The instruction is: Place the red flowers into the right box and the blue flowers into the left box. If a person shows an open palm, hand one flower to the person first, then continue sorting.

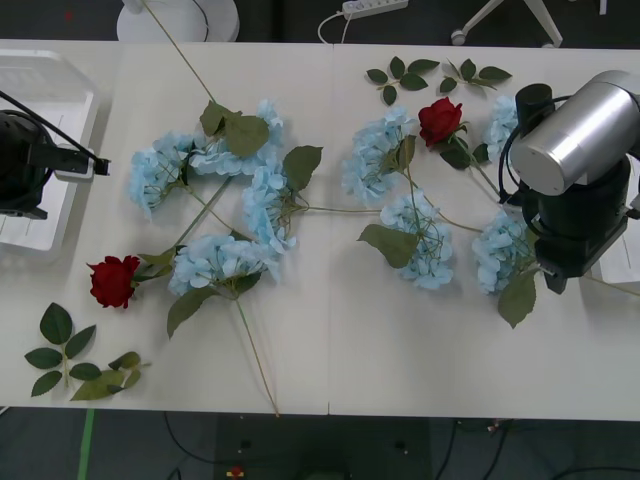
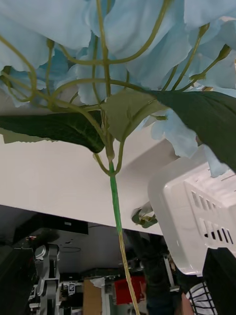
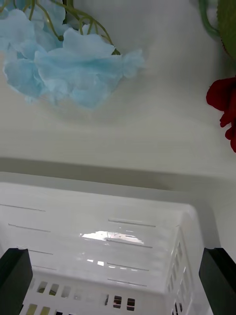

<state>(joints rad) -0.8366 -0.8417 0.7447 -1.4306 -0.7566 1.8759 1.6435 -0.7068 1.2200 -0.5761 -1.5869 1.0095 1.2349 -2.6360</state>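
hovering over the left box (image 3: 98, 236), my left gripper (image 3: 118, 280) hangs spread and empty; no writing reads on it. blue flowers (image 1: 215, 262) and two red flowers (image 1: 115, 281) lie scattered on the table (image 1: 330, 350). my right gripper (image 1: 555, 265) sits low at a blue cluster beside the right box (image 2: 196, 221); its grip i cannot tell.

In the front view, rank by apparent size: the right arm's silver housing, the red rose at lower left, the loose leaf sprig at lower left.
1. Silver housing, though nearer the camera, so inflated.
2. Leaf sprig, by spread.
3. Red rose.
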